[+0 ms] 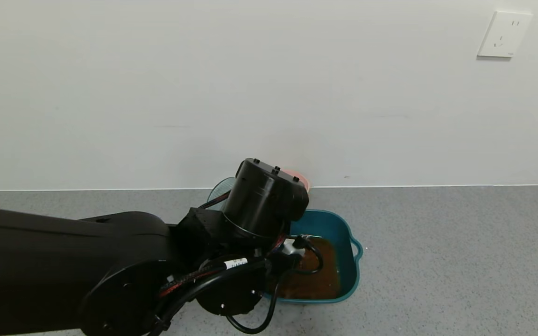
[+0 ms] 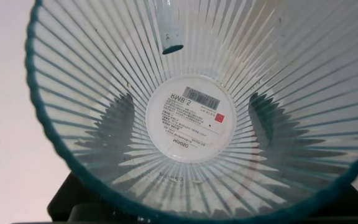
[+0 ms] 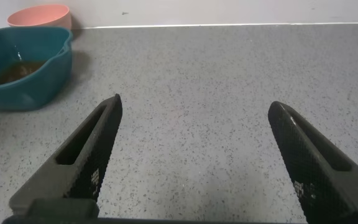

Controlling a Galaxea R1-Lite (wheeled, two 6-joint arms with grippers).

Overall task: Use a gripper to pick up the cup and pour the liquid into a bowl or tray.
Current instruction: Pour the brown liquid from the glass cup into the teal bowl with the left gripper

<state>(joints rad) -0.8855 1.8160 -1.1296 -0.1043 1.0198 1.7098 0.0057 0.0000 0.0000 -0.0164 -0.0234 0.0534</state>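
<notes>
My left gripper (image 1: 264, 200) is raised over the far left corner of the teal basin (image 1: 343, 231). It is shut on the ribbed translucent cup (image 1: 219, 189), which lies tilted behind the black wrist. In the left wrist view I look into the cup (image 2: 191, 118). Its fingers (image 2: 114, 121) show as dark shapes through both side walls, and no liquid shows inside. Orange-brown liquid (image 1: 318, 275) lies in the basin. My right gripper (image 3: 194, 124) is open and empty low over the counter. The basin (image 3: 27, 87) with liquid (image 3: 14, 70) stands far off from it.
A small pink bowl (image 1: 300, 178) stands against the wall just behind the basin, and it also shows in the right wrist view (image 3: 39, 15). The grey speckled counter (image 1: 460, 256) stretches to the right. A white wall with a socket (image 1: 505, 34) closes the back.
</notes>
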